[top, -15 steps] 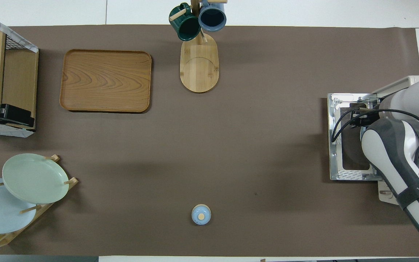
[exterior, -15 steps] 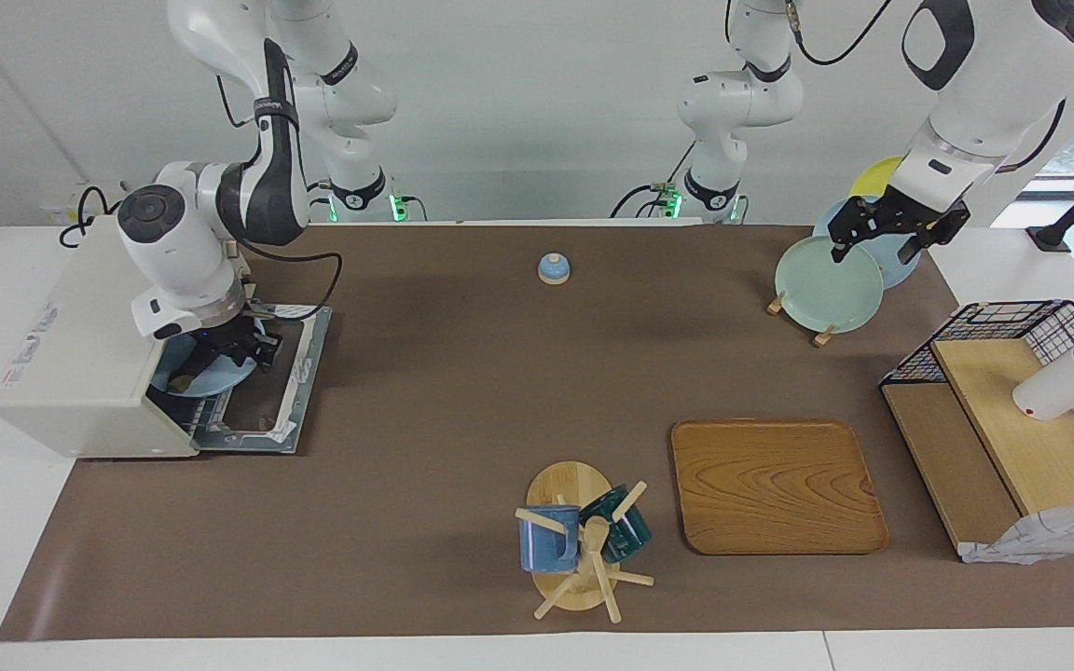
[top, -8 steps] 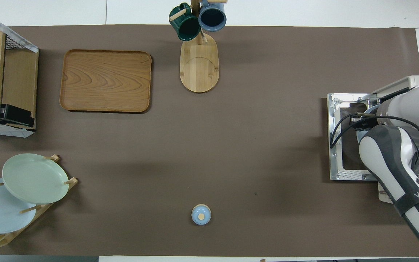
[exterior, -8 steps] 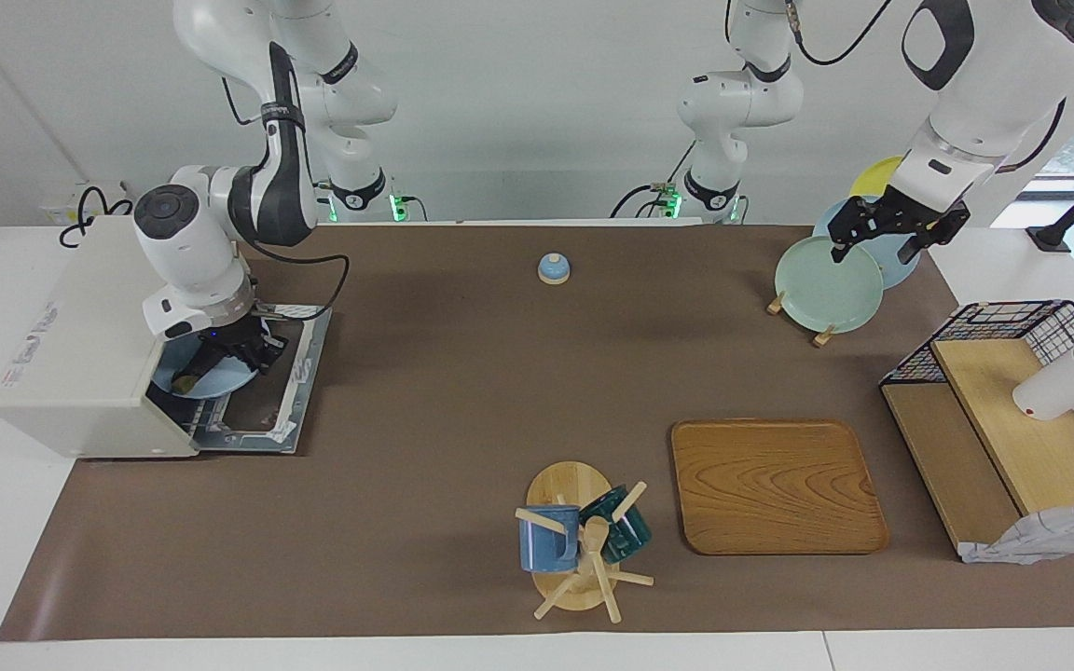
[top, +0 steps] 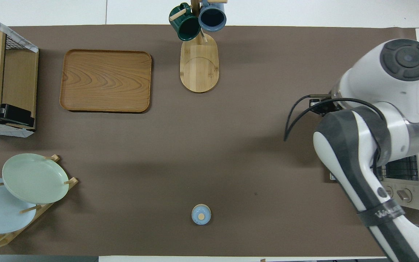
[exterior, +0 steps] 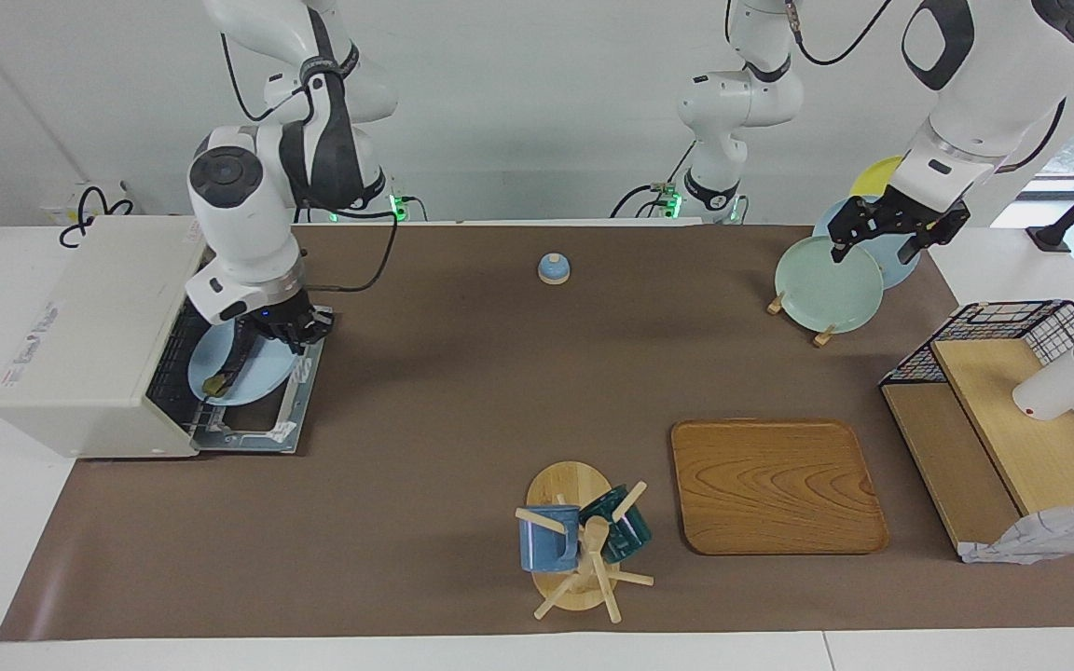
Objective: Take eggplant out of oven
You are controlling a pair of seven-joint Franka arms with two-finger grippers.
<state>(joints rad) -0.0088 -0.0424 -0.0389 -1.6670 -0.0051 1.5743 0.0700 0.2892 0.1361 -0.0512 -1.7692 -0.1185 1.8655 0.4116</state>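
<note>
Right tool pulled back from oven mouth, clamped on rim of plate with eggplant, now over dropped door. Extraction nearly done. Left tool open, waited above plate rack.

One camera sits high across the tabletop and faces me, so my two arm bases stand along its top edge. The other hangs high above my own end and looks forward and steeply down, my arms entering from below. They are half a turn apart. Both take in the whole brown mat, the wooden tray, the mug stand and the oven
</note>
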